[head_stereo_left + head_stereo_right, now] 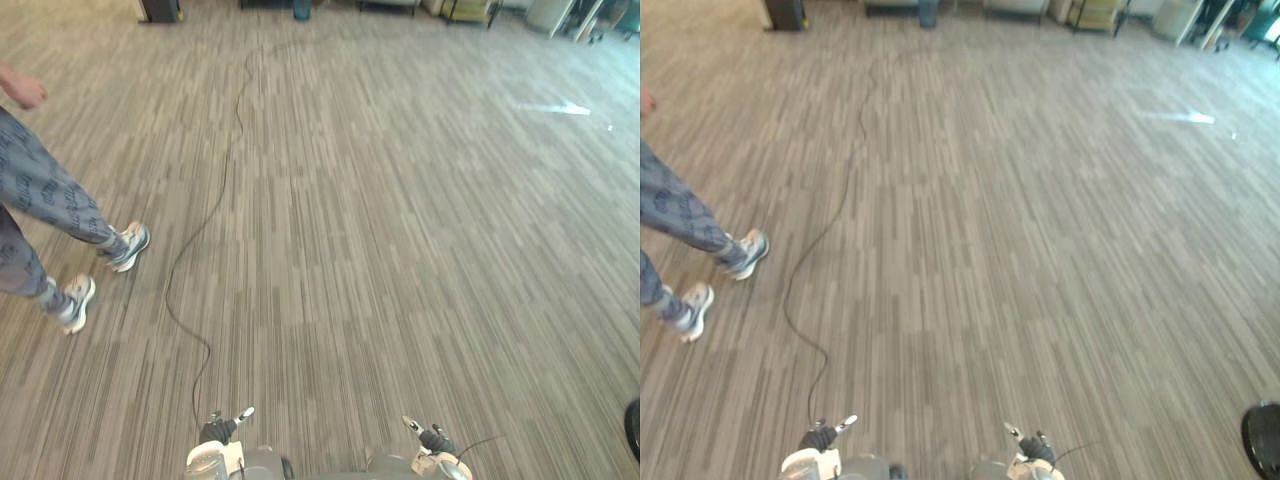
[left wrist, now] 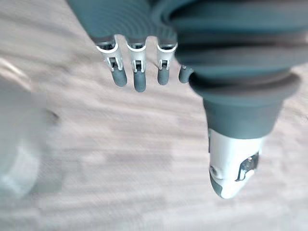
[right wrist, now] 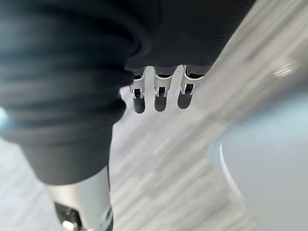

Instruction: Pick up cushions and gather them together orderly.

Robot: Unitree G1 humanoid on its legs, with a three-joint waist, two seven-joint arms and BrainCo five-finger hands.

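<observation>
Plainly, I have nothing to carry yet. My left hand [image 2: 138,77] hangs low at my side with its fingers straight and loose, pointing down at the floor [image 1: 400,250]. My right hand [image 3: 161,94] hangs the same way on the other side, fingers relaxed and open round nothing. I judge they are held so because the task is at its searching stage, and slack, lowered arms keep clear of my stride while I look about.

As for the cushions, neither hand holds one. The striped carpet ahead of me runs open out to the furniture [image 1: 470,10] along the far wall. One candidate is a dark rounded shape [image 1: 1262,440] on the floor at the near right, cut off by the edge of view, and I cannot tell whether it is a cushion.

To my left a person [image 1: 40,190] is in mid-stride in patterned trousers and pale shoes, well apart from me. My next move, I think, calls for turning right toward that dark shape while keeping wide of the person
</observation>
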